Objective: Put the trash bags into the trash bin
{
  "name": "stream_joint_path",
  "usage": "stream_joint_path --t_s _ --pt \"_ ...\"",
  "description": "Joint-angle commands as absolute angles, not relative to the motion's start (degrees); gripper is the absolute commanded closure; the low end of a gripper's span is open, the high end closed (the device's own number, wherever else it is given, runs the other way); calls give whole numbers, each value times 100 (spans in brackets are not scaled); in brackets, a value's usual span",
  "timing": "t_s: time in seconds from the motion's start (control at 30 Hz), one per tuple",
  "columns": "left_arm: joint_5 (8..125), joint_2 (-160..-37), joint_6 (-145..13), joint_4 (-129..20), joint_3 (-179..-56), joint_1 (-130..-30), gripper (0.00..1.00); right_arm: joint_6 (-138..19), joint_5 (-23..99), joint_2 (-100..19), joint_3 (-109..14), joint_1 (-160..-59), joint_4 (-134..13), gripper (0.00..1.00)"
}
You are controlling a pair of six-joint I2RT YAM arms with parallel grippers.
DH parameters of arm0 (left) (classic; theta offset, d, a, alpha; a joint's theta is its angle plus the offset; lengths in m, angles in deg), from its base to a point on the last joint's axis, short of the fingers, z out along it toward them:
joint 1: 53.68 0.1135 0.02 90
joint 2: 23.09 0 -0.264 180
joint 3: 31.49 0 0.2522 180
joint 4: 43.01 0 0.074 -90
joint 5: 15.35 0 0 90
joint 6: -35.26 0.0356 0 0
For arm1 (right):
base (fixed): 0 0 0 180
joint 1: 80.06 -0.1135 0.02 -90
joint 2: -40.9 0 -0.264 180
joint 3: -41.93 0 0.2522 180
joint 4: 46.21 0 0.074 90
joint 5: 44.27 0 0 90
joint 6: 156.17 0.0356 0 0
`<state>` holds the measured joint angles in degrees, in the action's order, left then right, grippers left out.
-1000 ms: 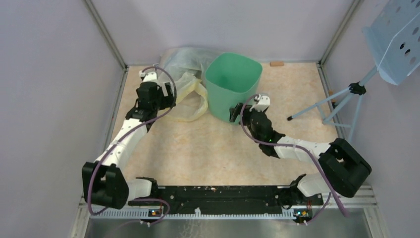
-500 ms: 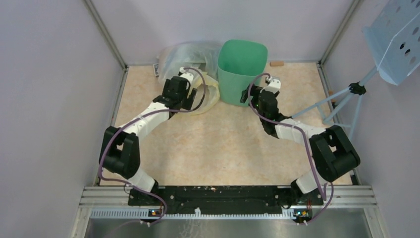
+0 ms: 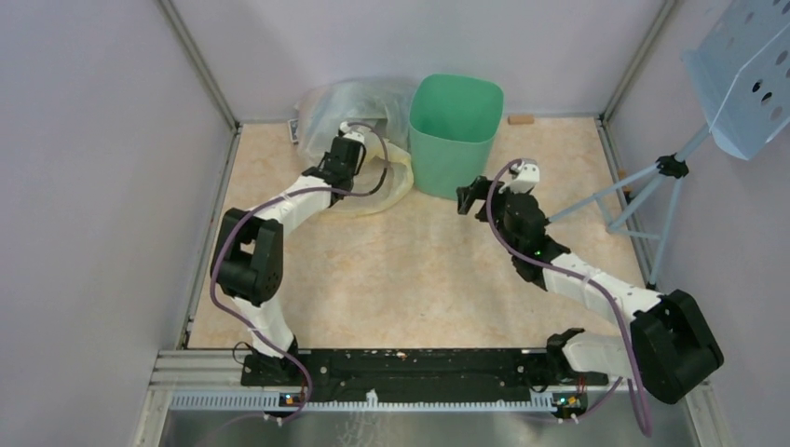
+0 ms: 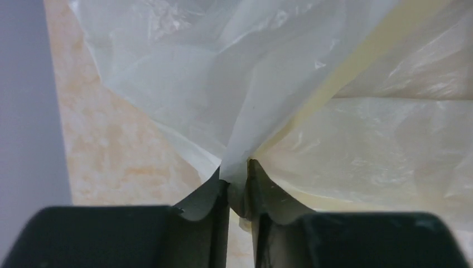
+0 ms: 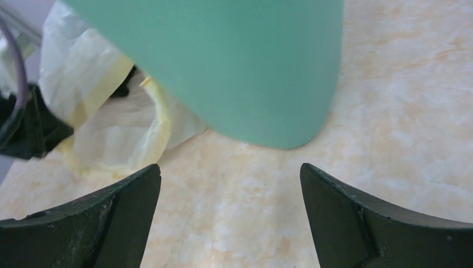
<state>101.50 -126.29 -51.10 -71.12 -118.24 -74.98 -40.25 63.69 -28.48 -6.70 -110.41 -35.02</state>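
Note:
The mint-green trash bin [image 3: 454, 130] stands upright at the back of the table; its lower wall [image 5: 234, 61] fills the top of the right wrist view. Crumpled pale translucent plastic [image 3: 359, 98], apparently the trash bags, is heaped against the back wall left of the bin. In front of it lies a clear bag with yellow tint [image 3: 396, 182]. My left gripper [image 4: 239, 170] is shut on a thin fold of that yellow-tinted bag [image 4: 362, 151]. My right gripper [image 5: 230, 173] is open just in front of the bin's base, nothing between its fingers.
A tripod leg [image 3: 596, 200] and a perforated blue-grey panel [image 3: 745, 74] stand at the right. A small brown block [image 3: 522, 119] lies by the back wall. Side walls close in the table on the left and right.
My left gripper has closed on a fold of the yellow-tinted bag. My right gripper has risen a little close by the bin, still open.

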Motion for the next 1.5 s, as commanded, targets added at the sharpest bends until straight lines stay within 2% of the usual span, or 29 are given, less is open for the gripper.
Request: stream_joint_path --t_s 0.0,0.03,0.13,0.23,0.5,0.73,0.97,1.3,1.47 --pt "10438 -12278 -5604 -7568 -12348 -7342 97 -4183 6121 -2467 -464 -11626 -3712 7" --pt "10427 -12141 -5774 -7727 -12337 -7345 100 -4178 6107 -2459 -431 -11786 -3700 8" --pt "10156 -11469 -6053 -7884 -11966 -7345 100 -4133 6037 -2498 -389 -12198 -3553 15" --pt "9905 -10692 -6270 -8034 -11508 -7335 100 -4071 5989 -2600 -474 -12559 -3464 18" --pt "8792 -9161 -6829 -9088 -10855 -7333 100 -4175 5927 -2955 -746 -12959 -3417 21" --pt "8339 -8076 -7038 -9674 -10593 -7335 100 -4935 5761 -3012 -1025 -13127 -3462 24" --pt "8215 -7702 -7009 -10016 -10667 -7328 100 -6226 5550 -3567 -1839 -13232 -3692 21" --pt "8134 -7547 -6971 -10241 -10703 -7336 99 -7306 5219 -5266 -3321 -13227 -3884 18" --pt "8209 -7518 -6934 -10320 -10703 -7332 98 -7520 5233 -6010 -3852 -13200 -3901 21"
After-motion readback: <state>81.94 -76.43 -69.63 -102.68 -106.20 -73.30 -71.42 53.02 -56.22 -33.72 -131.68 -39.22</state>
